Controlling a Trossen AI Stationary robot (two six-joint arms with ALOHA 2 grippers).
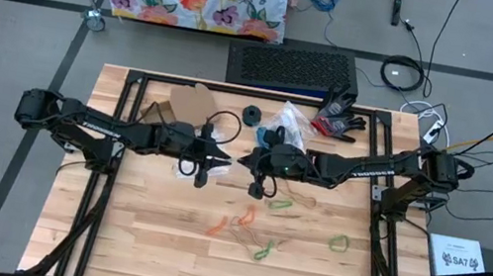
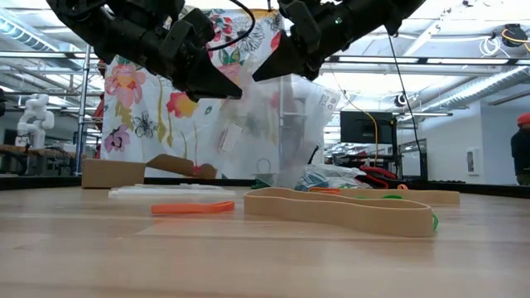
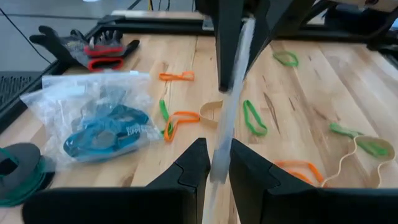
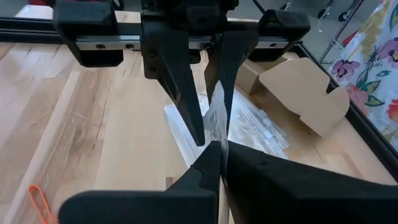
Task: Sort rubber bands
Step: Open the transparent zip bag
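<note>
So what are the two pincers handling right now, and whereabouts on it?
Both are at one clear plastic bag lifted above the table: the left pincer is still part open around its thin top edge and the right pincer clamps it, facing each other.

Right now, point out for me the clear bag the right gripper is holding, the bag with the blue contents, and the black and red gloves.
clear bag (image 3: 231, 99), left wrist view, on the taut strip between the grippers.
bag with blue contents (image 3: 99, 124), left wrist view, on its middle.
gloves (image 3: 99, 50), left wrist view, on the red cuff.
</note>
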